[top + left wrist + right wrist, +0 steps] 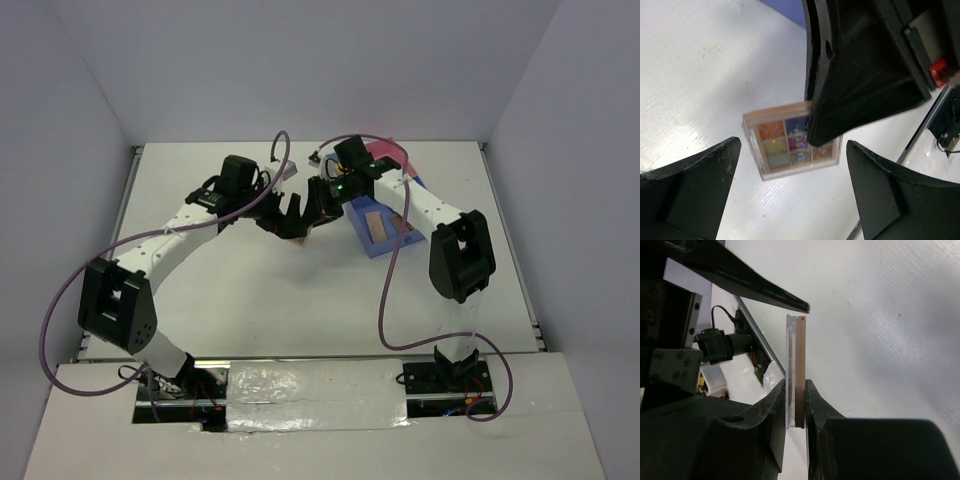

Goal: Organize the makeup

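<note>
The multicolour-squares palette (780, 145) is clamped by its two flat faces between the fingers of my right gripper (795, 384), and shows edge-on in the right wrist view (800, 350). In the top view my right gripper (318, 212) is over the table's middle, just left of the tray. My left gripper (290, 218) is open and empty right beside it. Its jaws (792, 150) stand wide apart on either side of the palette without touching it. A brown-gold palette (377, 226) lies in the tray. A sponge shows partly in the tray, and the bottle is out of view.
The blue-and-pink divided tray (388, 246) stands right of centre under the right arm, and its blue corner (785, 7) shows in the left wrist view. The two grippers are very close together. Cables loop over both arms.
</note>
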Tool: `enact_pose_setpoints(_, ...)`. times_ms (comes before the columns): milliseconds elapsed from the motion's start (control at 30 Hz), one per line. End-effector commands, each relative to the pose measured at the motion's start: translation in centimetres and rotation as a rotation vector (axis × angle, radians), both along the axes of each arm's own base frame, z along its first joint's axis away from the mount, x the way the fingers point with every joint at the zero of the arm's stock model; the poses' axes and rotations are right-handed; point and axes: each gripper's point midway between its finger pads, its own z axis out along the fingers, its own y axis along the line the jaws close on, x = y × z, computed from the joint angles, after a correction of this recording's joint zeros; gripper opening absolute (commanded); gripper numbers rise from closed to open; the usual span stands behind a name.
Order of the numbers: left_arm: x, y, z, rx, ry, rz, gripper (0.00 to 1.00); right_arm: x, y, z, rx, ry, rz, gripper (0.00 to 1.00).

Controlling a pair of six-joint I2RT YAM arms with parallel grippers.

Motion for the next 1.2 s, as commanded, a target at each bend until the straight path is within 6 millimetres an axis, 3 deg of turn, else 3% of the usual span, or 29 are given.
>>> enact_pose_setpoints(0, 0.3, 0.3, 2.6, -0.018, -0.097, 0.001, 0.99, 1.9, -1.0, 2.1, 0.016, -0.1, -0.016, 0.04)
enact_pose_setpoints(133, 0.1, 0.5, 2.9, -0.021, -0.108, 0.022, 0.99, 4.1, -3.7, 2.4, -0.026, -0.172, -0.083, 0.01)
enact_pose_setpoints(267, 0.4, 1.3, 2.7, -0.005, -0.119, 0.076, 0.99, 6.1, -7.8, 3.7, -0.092, -0.277, -0.163, 0.01)
enact_pose_setpoints(333, 1.0, 2.3, 2.3, 0.033, -0.12, 0.151, 0.99, 7.2, -10.7, 3.6, -0.161, -0.346, -0.204, 0.01)
enact_pose_setpoints(400, 1.5, 3.3, 2.5, 0.04, -0.133, 0.215, 0.99, 7.8, -13.7, 4.8, -0.209, -0.428, -0.246, 0.01)
enact_pose_setpoints(433, 1.6, 3.6, 2.7, 0.035, -0.143, 0.235, 0.99, 7.8, -15.1, 4.2, -0.255, -0.436, -0.274, 0.01)
enact_pose_setpoints(500, 1.7, 4.2, 3.4, -0.004, -0.163, 0.279, 0.99, 8.3, -18.2, 5.3, -0.299, -0.503, -0.33, 0.01)
enact_pose_setpoints(600, 1.8, 5.1, 4.1, -0.066, -0.174, 0.325, 0.99, 8.8, -22.5, 4.6, -0.368, -0.516, -0.412, 0.02)
enact_pose_setpoints(700, 1.8, 6.1, 4.1, -0.11, -0.166, 0.37, 0.99, 8.8, -24.3, 3.3, -0.385, -0.495, -0.416, 0.04)
enact_pose_setpoints(833, 2.0, 7.3, 5.4, -0.16, -0.209, 0.427, 0.99, 8.7, -24.1, 0.5, -0.384, -0.459, -0.357, 0.08)
enact_pose_setpoints(967, 2.0, 8.1, 6.2, -0.17, -0.234, 0.455, 0.99, 8.3, -22.6, -1.1, -0.291, -0.416, -0.282, 0.15)
enact_pose_setpoints(1167, 1.0, 8.9, 6.1, -0.177, -0.236, 0.47, 0.99, 8.8, -21.1, -4.1, -0.206, -0.306, -0.213, 0.25)
